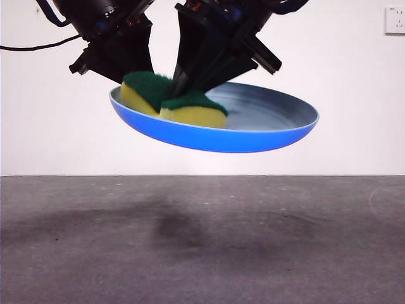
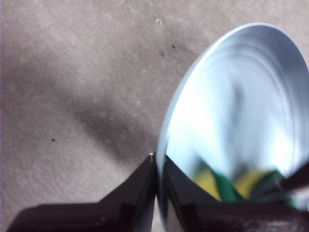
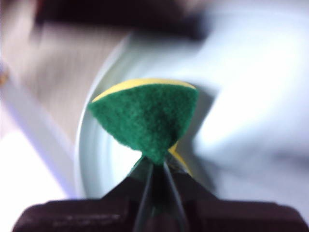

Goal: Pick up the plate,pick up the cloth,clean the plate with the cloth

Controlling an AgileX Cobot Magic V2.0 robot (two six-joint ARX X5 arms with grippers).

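1. We see the table [image 1: 202, 247], a grey matte surface, lying well below everything in play. Nothing rests on the part of it in view, so anything released falls the whole way down to it.

2. The plate [image 1: 253, 130], light blue and shallow, hangs in the air, tilted with its far side higher in the front view. It is carried at one edge only. We judge this the main risk: the wide unsupported span gives any downward wiping force leverage, and the plate could pivot or slide out of the grip.

3. The left gripper [image 2: 157, 166] has its jaws clamped together on the plate's thin rim, one jaw on each face. The smooth plastic offers little friction, so a hard scrub near the free edge may twist the rim loose.

4. The right gripper [image 3: 154, 166] has its jaws pinched shut on the cloth, deep in its waist. The two arms stand close together above the plate in the front view, and we judge a wide stroke could bring them into contact.

5. The cloth [image 1: 174, 101], a yellow sponge with a green scouring layer, is folded by the pinch and touches the plate's inner surface near the held edge. Squeezed this hard, it could spring out mid-stroke.
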